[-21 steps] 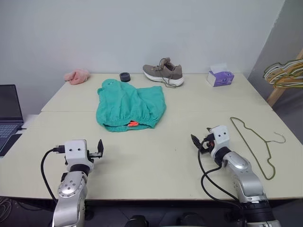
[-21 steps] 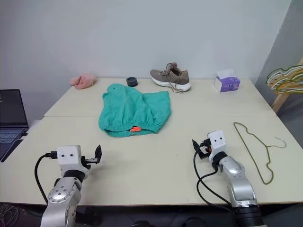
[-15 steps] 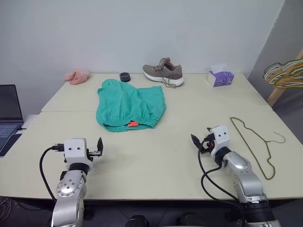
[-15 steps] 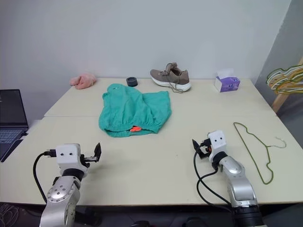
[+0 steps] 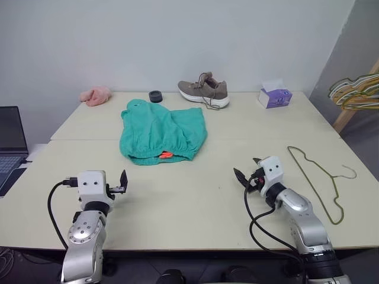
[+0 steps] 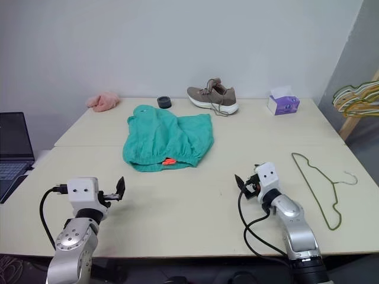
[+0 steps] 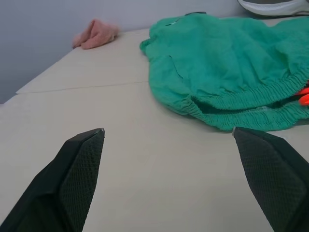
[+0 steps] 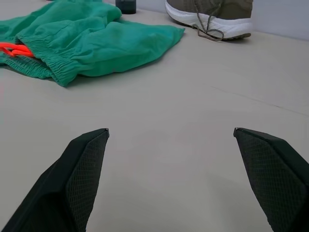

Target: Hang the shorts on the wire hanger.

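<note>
The teal-green shorts point(image 5: 163, 133) lie flat on the far middle of the table, waistband towards me, with an orange-red tag point(image 5: 166, 155) at the waistband. The thin wire hanger point(image 5: 320, 177) lies flat at the table's right side, hook pointing right. My left gripper point(image 5: 122, 181) hovers open near the front left, well short of the shorts point(image 7: 227, 77). My right gripper point(image 5: 245, 175) is open at the front right, between shorts and hanger, angled towards the shorts point(image 8: 91, 41). Nothing is between either pair of fingers.
A brown shoe point(image 5: 204, 93), a small black round object point(image 5: 156, 96), a pink fuzzy cloth point(image 5: 96, 95) and a purple tissue box point(image 5: 275, 96) line the far edge. A laptop point(image 5: 12, 142) sits left of the table. A bunch of hangers point(image 5: 355, 92) hangs at the right.
My right gripper has swung a little to the left, towards the shorts. The left arm has barely shifted. Shorts and hanger lie as before.
</note>
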